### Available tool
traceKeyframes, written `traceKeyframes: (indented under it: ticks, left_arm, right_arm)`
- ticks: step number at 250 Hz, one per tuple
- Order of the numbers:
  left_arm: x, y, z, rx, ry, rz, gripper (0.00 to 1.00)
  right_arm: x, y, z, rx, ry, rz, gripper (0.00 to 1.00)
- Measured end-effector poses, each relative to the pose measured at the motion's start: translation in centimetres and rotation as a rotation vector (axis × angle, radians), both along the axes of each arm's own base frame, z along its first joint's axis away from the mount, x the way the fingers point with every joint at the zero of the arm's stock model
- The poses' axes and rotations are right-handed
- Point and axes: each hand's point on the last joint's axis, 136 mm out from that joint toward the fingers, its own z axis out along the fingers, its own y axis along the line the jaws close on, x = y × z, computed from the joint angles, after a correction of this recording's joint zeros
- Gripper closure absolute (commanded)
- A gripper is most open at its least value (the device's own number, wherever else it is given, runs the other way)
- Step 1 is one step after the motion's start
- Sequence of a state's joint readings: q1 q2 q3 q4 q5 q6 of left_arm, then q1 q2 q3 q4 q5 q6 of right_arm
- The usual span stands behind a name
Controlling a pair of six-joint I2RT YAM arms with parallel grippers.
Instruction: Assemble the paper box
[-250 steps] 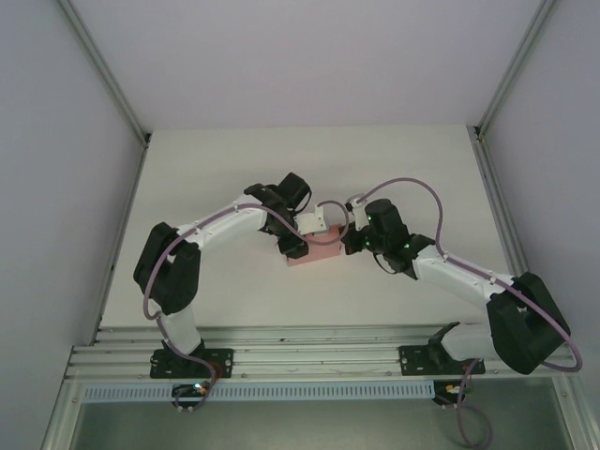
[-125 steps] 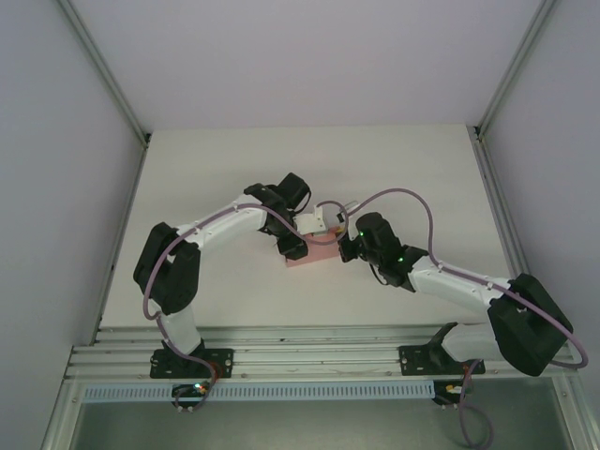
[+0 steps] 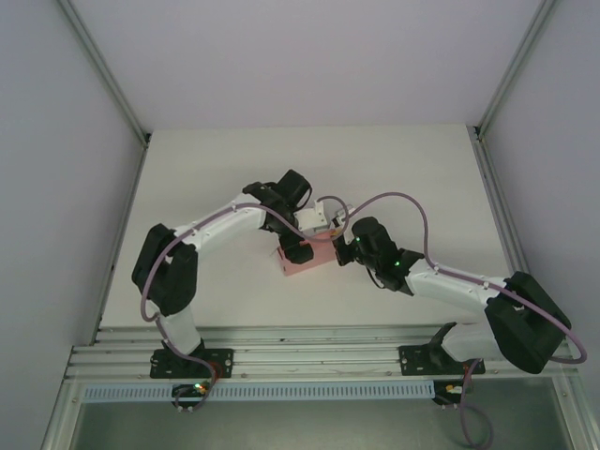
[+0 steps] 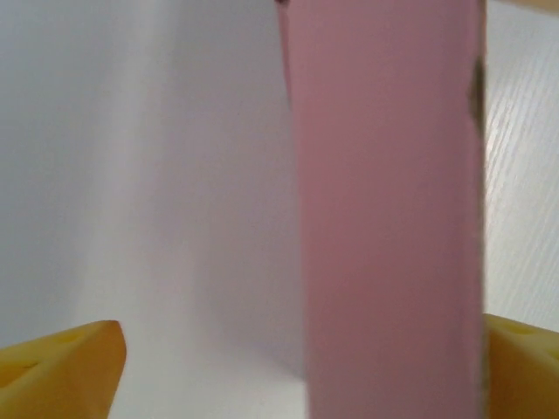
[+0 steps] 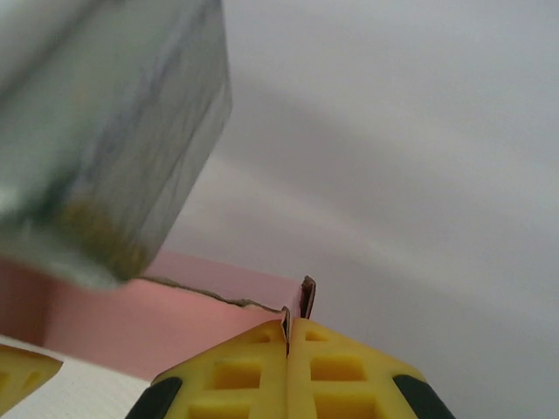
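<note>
Thin box [image 3: 319, 260], probably crushes easily: grip edges. Flap [image 5: 307, 297] pinched in right tool [image 5: 287, 330]; left tool [image 4: 301, 358] released, straddling it.

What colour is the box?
The box is pale pink, seen best in the left wrist view.

Table [image 3: 206, 169]: far half and near left corner bare, open to a hand from above.
Centre: box [image 3: 314, 261], with left gripper [image 3: 302, 246] and right gripper [image 3: 339, 251] crowding it from either side; no passage between them.
Left wrist view: wide gap between box and one finger [image 4: 61, 371].
Walls [image 3: 56, 187]: close off both sides.
Rail [image 3: 309, 361]: bars the near edge.
Cable [image 3: 412, 199]: loops above the right arm.
</note>
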State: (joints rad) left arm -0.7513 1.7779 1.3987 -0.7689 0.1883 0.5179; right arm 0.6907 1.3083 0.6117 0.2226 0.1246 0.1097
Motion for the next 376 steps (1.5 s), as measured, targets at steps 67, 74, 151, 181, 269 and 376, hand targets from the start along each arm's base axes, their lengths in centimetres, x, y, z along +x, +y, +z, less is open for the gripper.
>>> traceKeyframes:
  ticks: [67, 74, 151, 181, 269, 376]
  left_arm:
    - [0.0, 0.1, 4.5, 0.003, -0.205, 0.090, 0.00]
    - [-0.1, 0.4, 4.8, 0.006, -0.227, 0.124, 0.00]
    - [-2.8, 7.3, 8.1, -0.075, -0.278, 0.565, 0.00]
    - [-4.9, 9.0, 8.4, -0.143, -0.247, 0.627, 0.04]
    - [-5.7, 8.3, 5.5, -0.146, -0.105, 0.704, 0.27]
    - [-5.3, 6.6, 2.9, -0.120, -0.023, 0.728, 0.50]
  right_arm:
    - [-0.5, 0.1, 0.8, -0.012, 0.011, -0.025, 1.00]
    - [-0.5, 0.1, 0.9, -0.014, 0.010, -0.030, 1.00]
    - [-0.3, -0.6, 0.3, -0.057, 0.047, -0.085, 1.00]
    - [-0.2, -0.6, 0.1, -0.054, 0.052, -0.091, 1.00]
    - [-0.3, -0.6, 0.0, -0.046, 0.056, -0.094, 1.00]
    - [-1.2, -0.6, -0.2, 0.005, 0.015, -0.069, 1.00]
